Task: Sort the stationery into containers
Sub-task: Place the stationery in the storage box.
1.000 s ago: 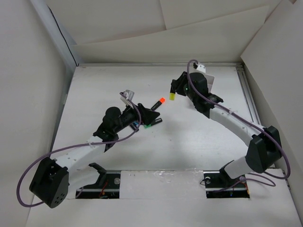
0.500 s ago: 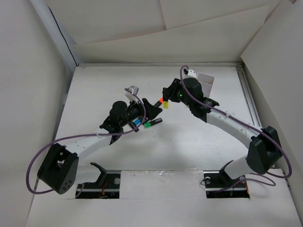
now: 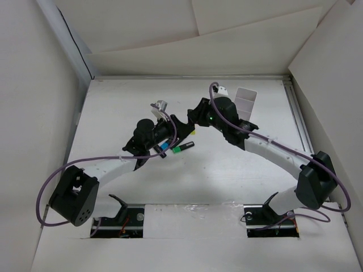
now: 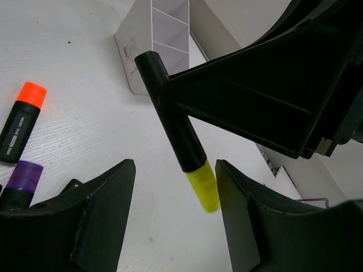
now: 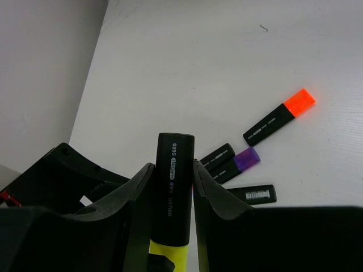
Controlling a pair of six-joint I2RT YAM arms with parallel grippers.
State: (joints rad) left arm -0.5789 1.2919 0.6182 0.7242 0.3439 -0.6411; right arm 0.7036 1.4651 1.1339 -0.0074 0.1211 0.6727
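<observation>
Over the middle of the white surface (image 3: 227, 164), the right pincer (image 5: 173, 170) is clamped on a black, yellow-ended marker (image 5: 173, 187), long axis across its fingers. The white compartmented plastic organiser (image 3: 245, 101) lies rightward, nearer this arm; the left pincer (image 4: 174, 164) gapes empty.

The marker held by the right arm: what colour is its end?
Yellow; the marker shows best in the left wrist view.
</observation>
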